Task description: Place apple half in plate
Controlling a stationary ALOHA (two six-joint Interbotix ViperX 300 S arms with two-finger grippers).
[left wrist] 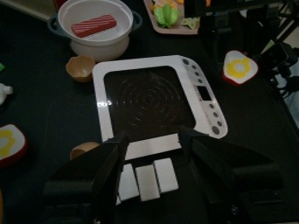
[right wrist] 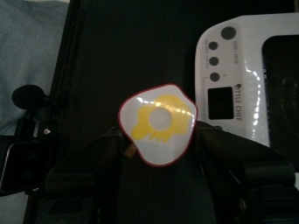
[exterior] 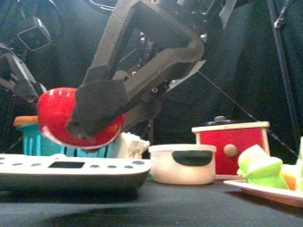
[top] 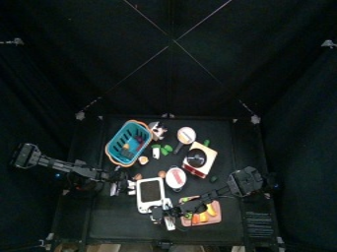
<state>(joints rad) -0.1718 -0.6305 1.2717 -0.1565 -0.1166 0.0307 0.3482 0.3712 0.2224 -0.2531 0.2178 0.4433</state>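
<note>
The apple half, red-rimmed with a pale cut face and yellow centre, sits between the jaws of my right gripper, which is shut on it. In the front view the same apple half hangs above the table with its red skin showing, held by the right gripper reaching in from the upper right. The orange-brown plate lies low at the right and has green pieces on it. It also shows near the table's front edge. My left gripper hovers open just left of the white gadget, holding nothing.
A white pot and a red box stand behind the white gadget. A teal basket sits at the back left. Another red-rimmed fruit piece and a small brown cup lie beside the gadget.
</note>
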